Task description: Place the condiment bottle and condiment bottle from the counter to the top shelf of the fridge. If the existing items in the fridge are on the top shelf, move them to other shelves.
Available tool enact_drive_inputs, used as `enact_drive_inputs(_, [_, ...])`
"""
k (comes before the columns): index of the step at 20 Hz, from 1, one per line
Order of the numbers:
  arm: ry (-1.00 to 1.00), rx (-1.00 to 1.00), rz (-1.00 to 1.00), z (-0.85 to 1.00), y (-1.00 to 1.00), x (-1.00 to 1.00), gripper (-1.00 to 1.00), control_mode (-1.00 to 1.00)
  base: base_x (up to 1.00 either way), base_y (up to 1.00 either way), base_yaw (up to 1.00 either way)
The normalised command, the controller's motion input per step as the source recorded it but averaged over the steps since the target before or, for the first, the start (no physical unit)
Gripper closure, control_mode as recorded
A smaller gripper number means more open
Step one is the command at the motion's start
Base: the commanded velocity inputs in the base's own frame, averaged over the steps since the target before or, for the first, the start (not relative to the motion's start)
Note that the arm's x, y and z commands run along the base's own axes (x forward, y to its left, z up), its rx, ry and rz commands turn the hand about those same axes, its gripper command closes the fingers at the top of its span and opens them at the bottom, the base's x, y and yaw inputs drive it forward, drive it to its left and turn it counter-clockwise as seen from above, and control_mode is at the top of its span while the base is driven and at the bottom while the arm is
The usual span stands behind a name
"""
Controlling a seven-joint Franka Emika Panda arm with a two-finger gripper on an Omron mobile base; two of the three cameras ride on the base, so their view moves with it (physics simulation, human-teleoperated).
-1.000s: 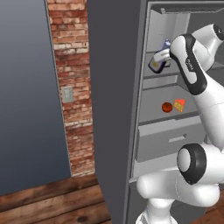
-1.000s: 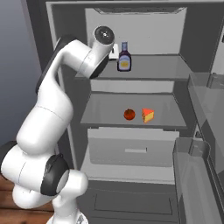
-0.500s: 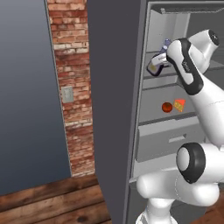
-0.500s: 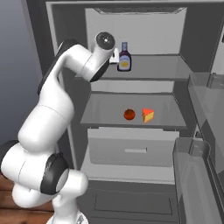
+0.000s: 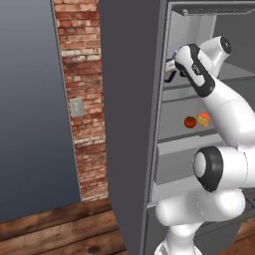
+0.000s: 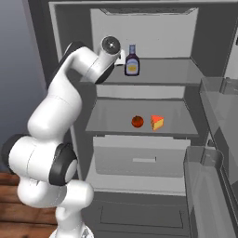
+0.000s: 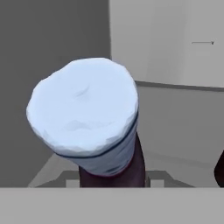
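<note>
The fridge (image 6: 42, 51) stands open. A condiment bottle (image 6: 132, 64) with a dark body and yellow label stands upright at the left of the top shelf (image 6: 172, 74). My gripper (image 7: 113, 175) is shut on a second bottle, to its left. The held bottle's white cap (image 7: 87, 118) sits close to the hand camera, with part of the other, dark bottle (image 7: 220, 168) at the right edge. From the left, the held bottle (image 5: 172, 67) shows at the hand beside the fridge's left wall. The red ball (image 6: 137, 122) and cheese wedge (image 6: 157, 122) lie on the lower shelf (image 6: 111, 123). The counter is out of view.
A wide drawer (image 6: 139, 155) sits under the lower shelf. Clear door racks (image 6: 209, 186) stick out at the right. The fridge's dark side panel (image 5: 129, 124) and a brick wall (image 5: 82, 99) stand to the left. My arm's elbow crosses the shelves' left front.
The wrist has dropped slightly, and in the left base view the hand and bottle have shifted a little to the left. The grip looks unchanged.
</note>
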Motion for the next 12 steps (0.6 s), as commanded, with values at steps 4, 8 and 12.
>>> enact_drive_inputs(4, [0.0, -0.02, 0.0, -0.23, 0.0, 0.22, 1.0, -1.0, 0.0, 0.0, 0.0])
enact_drive_inputs(8, [0.0, -0.02, 0.0, -0.15, 0.0, 0.25, 1.0, -1.0, 0.0, 0.0, 0.0])
enact_drive_inputs(12, [-0.01, 0.0, 0.0, 0.0, 0.0, 0.25, -1.0, -1.0, 0.0, 0.0, 0.0])
